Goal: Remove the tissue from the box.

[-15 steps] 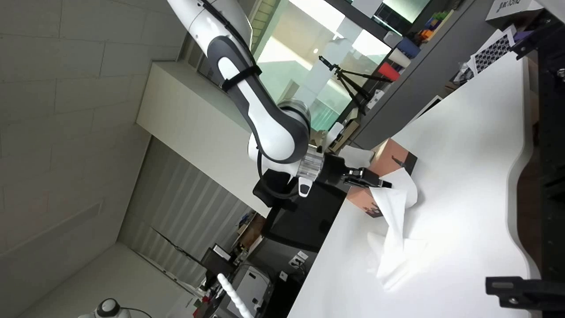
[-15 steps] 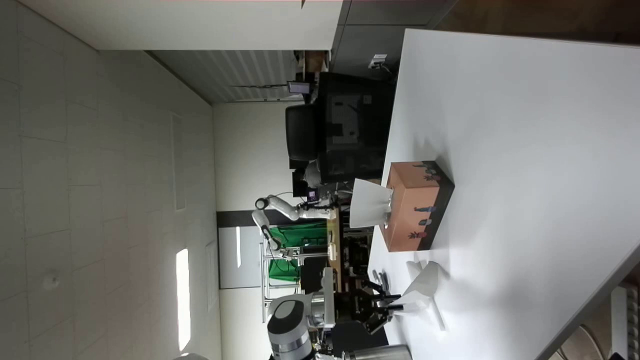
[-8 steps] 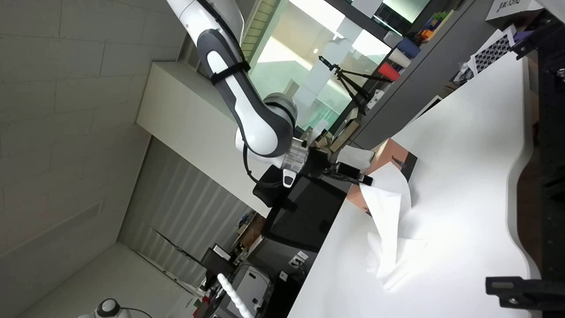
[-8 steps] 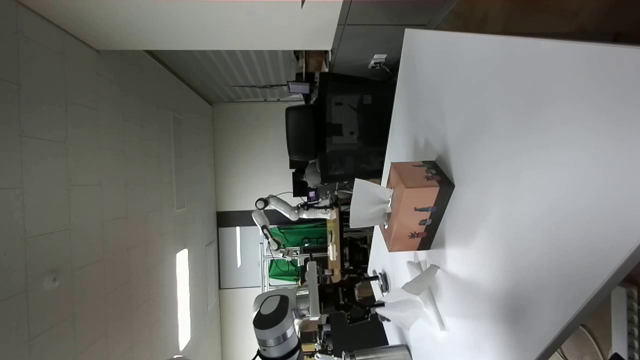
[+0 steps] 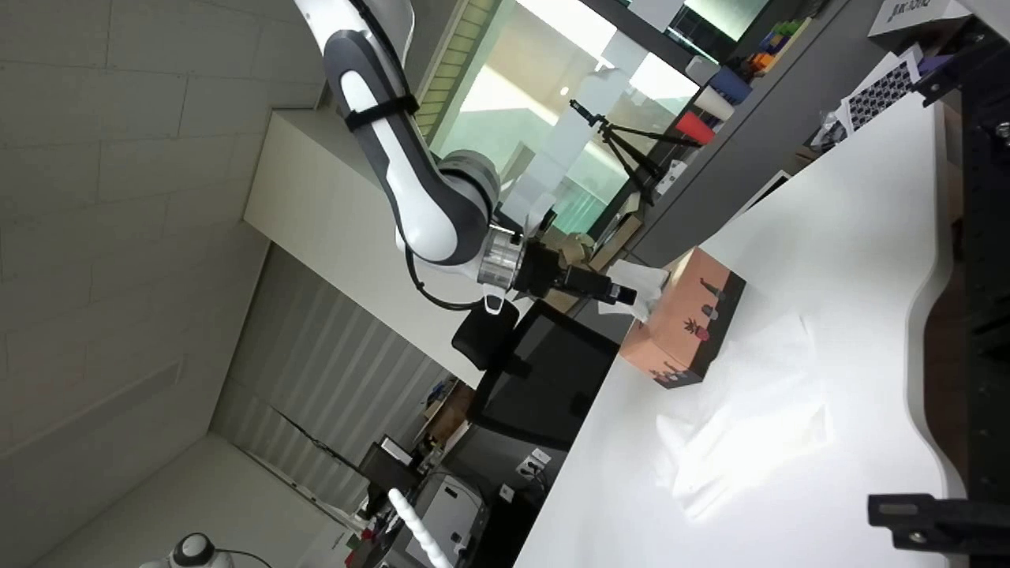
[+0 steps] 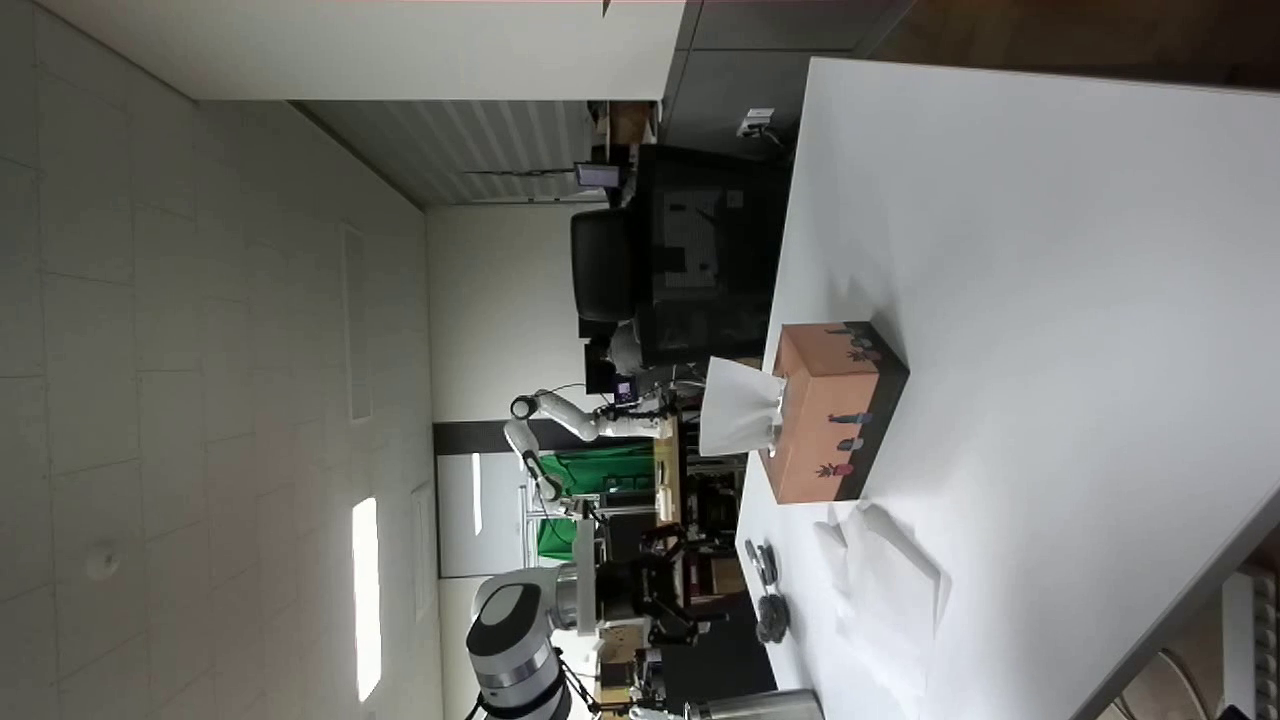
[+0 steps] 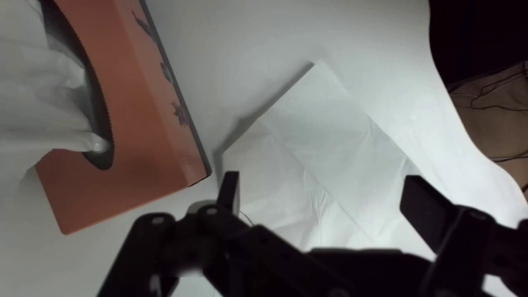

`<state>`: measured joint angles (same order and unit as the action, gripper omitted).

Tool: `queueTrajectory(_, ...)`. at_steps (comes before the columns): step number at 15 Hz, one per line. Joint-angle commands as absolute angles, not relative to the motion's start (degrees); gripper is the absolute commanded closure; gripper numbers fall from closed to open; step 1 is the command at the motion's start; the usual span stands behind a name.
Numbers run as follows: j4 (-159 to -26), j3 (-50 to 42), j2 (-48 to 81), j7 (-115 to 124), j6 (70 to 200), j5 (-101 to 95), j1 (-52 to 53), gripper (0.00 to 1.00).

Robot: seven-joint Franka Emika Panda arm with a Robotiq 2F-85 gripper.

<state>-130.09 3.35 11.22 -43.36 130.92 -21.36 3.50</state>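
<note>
End effector [image 7: 327,201]: black, 2 fingers [image 7: 427,212] spread wide apart, hanging above the tabletop [image 6: 1050,300]; in both exterior views it sits higher than 0.5 s ago. Arm [image 5: 418,185]: white and grey, drawn up with it. Loose tissue [image 7: 330,136]: white, creased, lying on the tabletop, seen between the fingers in the wrist view, just beside the box [image 7: 140,123] but apart from it; whether 1 sheet or more cannot be told. Changed since 0.5 s ago: part of this tissue then stood raised, its upper end at the fingers; now all of it is down and spread flatter, with a clear gap up to the end effector. Box: orange, dark lower band, printed plants, upright, same place as before; in an exterior view its printed side [image 5: 694,315], then partly covered by the raised tissue, now shows. Slot [image 7: 97,105]: curved, dark, in the top of the box. Tissue tuft [image 6: 738,405]: white, standing out of the slot, unchanged. Office chair [image 5: 540,383]: black, past the tabletop edge. Tripod [image 5: 607,130]: black, farther back. Another robot arm [image 6: 570,415]: white, at the far side of the room, beside green cloth or panelling [image 6: 565,540].
</note>
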Motion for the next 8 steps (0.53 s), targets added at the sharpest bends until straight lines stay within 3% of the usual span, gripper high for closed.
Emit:
queueTrajectory(1, -128.31, 3.24, 10.49, -40.21, 126.56, -22.03, 3.33, 0.00)
queueTrajectory(8, -128.87, 3.85, 11.36, -42.52, 127.50, -21.45, 3.01, 0.00)
